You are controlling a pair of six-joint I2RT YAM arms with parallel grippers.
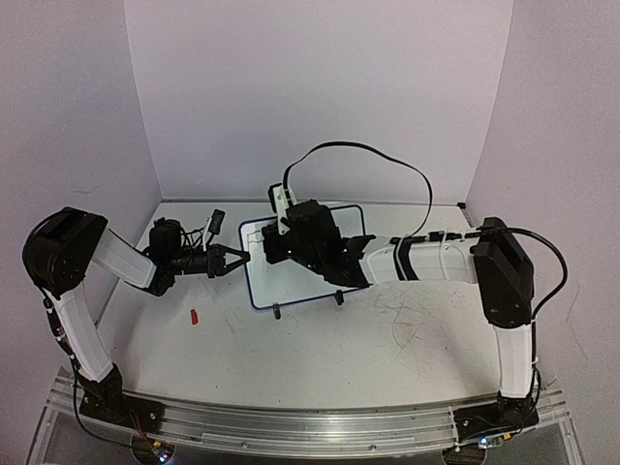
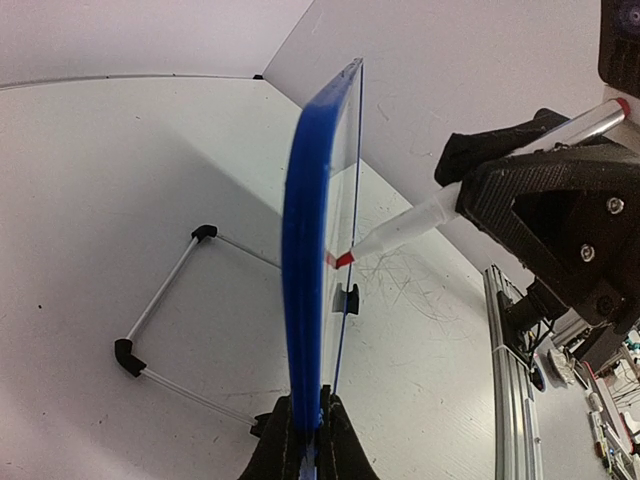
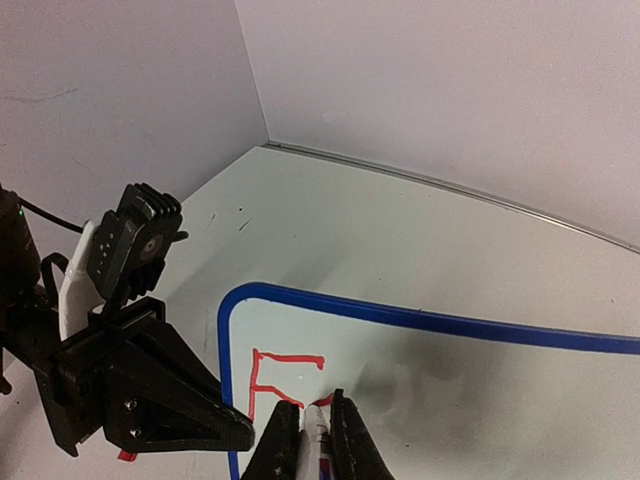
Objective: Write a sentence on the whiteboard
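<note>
- The whiteboard [image 1: 266, 286] stands propped on the surface [image 1: 387, 339], its side edge pinched in the left tool [image 1: 242, 260].
- The right tool [image 3: 315, 432], facing the board's front, is clamped on a red-tipped marker [image 2: 400, 230], whose tip touches the board.
- Of the sentence [image 3: 272, 380], beside that tip, only a red "F" shows.
</note>
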